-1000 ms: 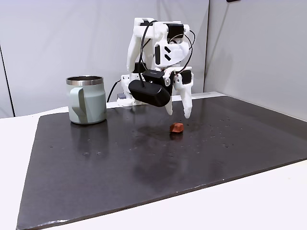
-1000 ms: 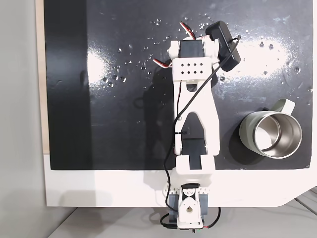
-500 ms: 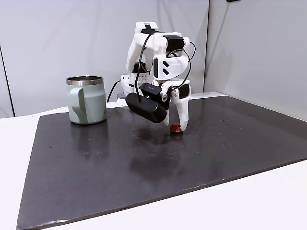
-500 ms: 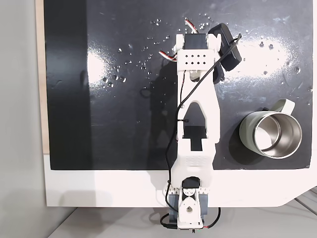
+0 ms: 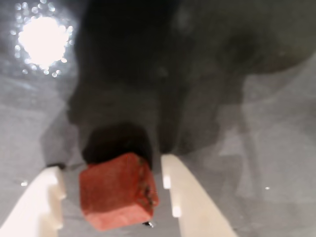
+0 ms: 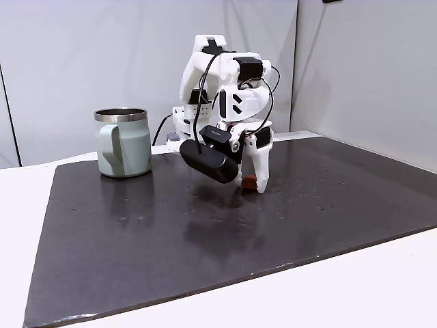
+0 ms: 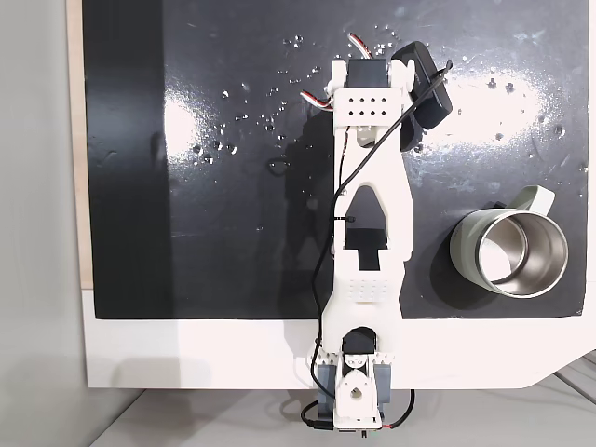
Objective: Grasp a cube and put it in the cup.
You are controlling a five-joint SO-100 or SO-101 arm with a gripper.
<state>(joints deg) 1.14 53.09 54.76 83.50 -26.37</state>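
Change: since one second ago the arm has lowered, bringing the hand (image 6: 250,186) down around the cube.
Hand: fingers apart, one white finger (image 5: 190,200) on each side of the cube in the wrist view; contact cannot be told.
Cube (image 5: 118,190): reddish-brown, resting on the dark mat (image 6: 205,239), between the fingertips.
Desk (image 6: 20,205): white, under the mat.
Cup (image 6: 123,142): pale green, upright at the mat's far left corner in a fixed view, well apart from the hand.

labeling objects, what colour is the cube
Reddish-brown cube, clearest in the wrist view.
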